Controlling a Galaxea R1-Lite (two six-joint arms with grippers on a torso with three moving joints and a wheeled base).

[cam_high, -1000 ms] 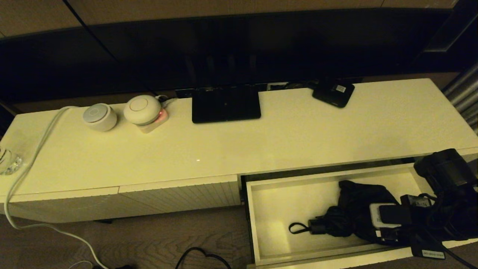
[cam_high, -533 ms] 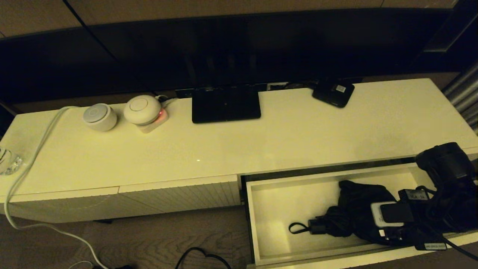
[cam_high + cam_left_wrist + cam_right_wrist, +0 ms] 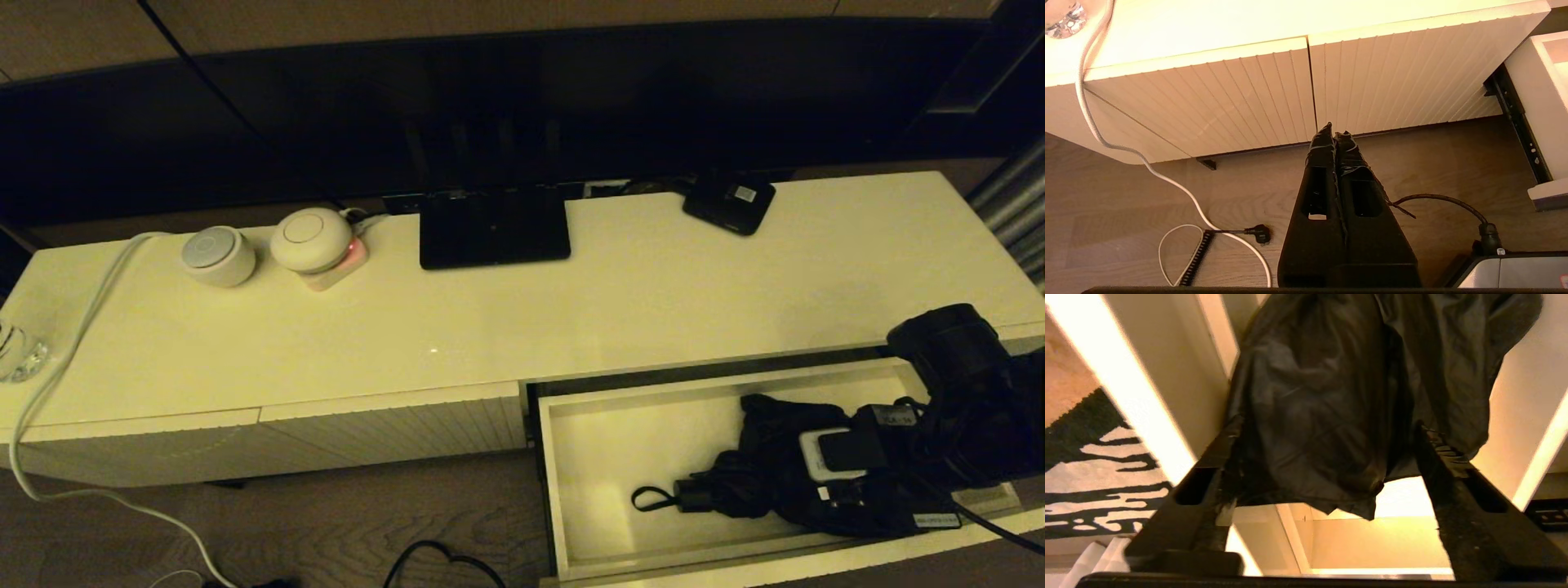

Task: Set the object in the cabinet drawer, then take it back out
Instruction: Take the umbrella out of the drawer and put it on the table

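Cabinet drawer (image 3: 588, 563): cream-white, pulled out at the right end of the low cabinet's front edge. Umbrella (image 3: 759, 474): black, folded, fabric loosely bunched; lies on the drawer floor toward the drawer's right end, short handle and wrist loop (image 3: 649, 497) pointing toward its left end. Right pincer (image 3: 1327, 457): down inside the drawer over the umbrella's bunched end, fingers (image 3: 1447, 465) spread wide to either side of the fabric; the cloth lies slack between them, brushing one finger and clear of the other, not clamped. Left pincer (image 3: 1334, 134): parked low before the closed ribbed front panels (image 3: 1392, 77), above the wooden floor (image 3: 1126, 196), fingers pressed together, holding nothing. Cabinet top (image 3: 571, 310): black flat stand base (image 3: 494, 229) at the middle of the back edge; small black box (image 3: 729, 204) with white label further right along that edge; two round white devices (image 3: 261, 245) toward the back left; white cable (image 3: 73, 343) trailing over the left end.
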